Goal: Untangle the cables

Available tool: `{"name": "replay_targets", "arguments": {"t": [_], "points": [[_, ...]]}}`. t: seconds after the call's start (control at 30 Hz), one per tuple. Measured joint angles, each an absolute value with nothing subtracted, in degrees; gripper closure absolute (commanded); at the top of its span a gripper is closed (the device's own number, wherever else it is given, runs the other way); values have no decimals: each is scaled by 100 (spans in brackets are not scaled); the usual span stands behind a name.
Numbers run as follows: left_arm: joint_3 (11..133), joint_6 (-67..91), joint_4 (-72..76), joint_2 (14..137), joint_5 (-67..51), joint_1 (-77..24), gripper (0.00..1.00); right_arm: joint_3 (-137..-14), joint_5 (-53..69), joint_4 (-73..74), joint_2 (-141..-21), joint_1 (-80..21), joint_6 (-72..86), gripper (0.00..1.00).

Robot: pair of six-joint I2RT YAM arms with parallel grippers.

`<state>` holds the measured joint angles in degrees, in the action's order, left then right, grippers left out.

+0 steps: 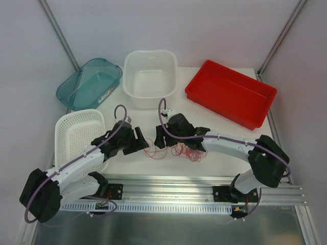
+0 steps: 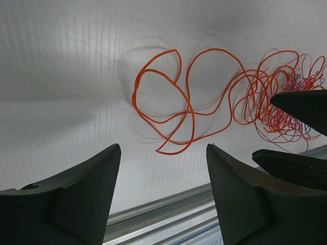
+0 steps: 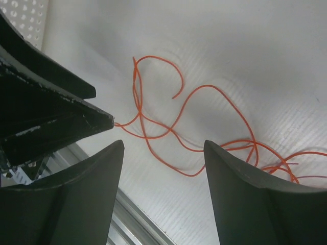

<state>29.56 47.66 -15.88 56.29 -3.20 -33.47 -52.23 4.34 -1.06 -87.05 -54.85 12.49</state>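
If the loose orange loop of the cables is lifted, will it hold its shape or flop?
Probably floppy: the cables are hair-thin and lie in slack curls on the table. Likely very light, so a push may just slide them. Lifting one strand would probably drag others, since the loop runs into the denser tangle.

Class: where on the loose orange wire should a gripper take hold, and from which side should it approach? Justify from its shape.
Grip the orange wire at its outermost bend, farthest from the tangle: there two strands lie close together on the table and cross. Come down from above on the left arm's side with the open left gripper, straddling both strands.
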Motion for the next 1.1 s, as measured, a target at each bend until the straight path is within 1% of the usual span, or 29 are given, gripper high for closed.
{"name": "replay_targets", "arguments": {"t": [0.13,0.23,0.37,0.4,0.47,0.5,0.57,0.6,0.73,0.8,0.83,0.9,0.97,1.0,1.1], "points": [[3030,4864,-1223,6149,-309,-3601,36,-5166,12,-130,-8707,-5485,1420,34],[3205,4882,-1085,6661,-270,-3830,42,-5164,-276,-97,-8707,-5485,1437,35],[3402,4917,-967,7210,-226,-4034,61,-5116,-572,-54,-8707,-5485,1433,35],[3424,4936,-945,7299,-222,-4071,72,-5100,-620,-32,-8707,-5485,1431,35],[3428,4974,-928,7389,-193,-4136,84,-5081,-753,69,-8709,-5485,1420,35],[3428,4958,-934,7393,-189,-4171,94,-5076,-816,113,-8720,-5485,1413,36],[3437,4974,-945,7367,-158,-4204,100,-5076,-928,169,-8788,-5485,1406,37],[3448,4956,-963,7332,-123,-4206,100,-5076,-982,215,-8844,-5485,1406,37],[3559,4866,-1240,6895,1,-4206,100,-5076,-1122,416,-9150,-5454,1420,46],[3712,4810,-1431,6532,67,-4206,100,-5076,-1160,545,-9299,-5419,1461,51],[3824,4755,-1542,6344,84,-4206,100,-5076,-1177,624,-9367,-5393,1492,55],[4093,4663,-1732,5988,141,-4202,100,-5087,-1214,731,-9452,-5325,1594,57],[4416,4552,-1957,5682,187,-4174,100,-5092,-1216,760,-9452,-5231,1695,64],[4543,4515,-2047,5572,198,-4143,100,-5089,-1219,784,-9452,-5170,1747,71],[5035,4300,-2453,5221,224,-3905,100,-5070,-1216,856,-9432,-4923,1942,77]]}}
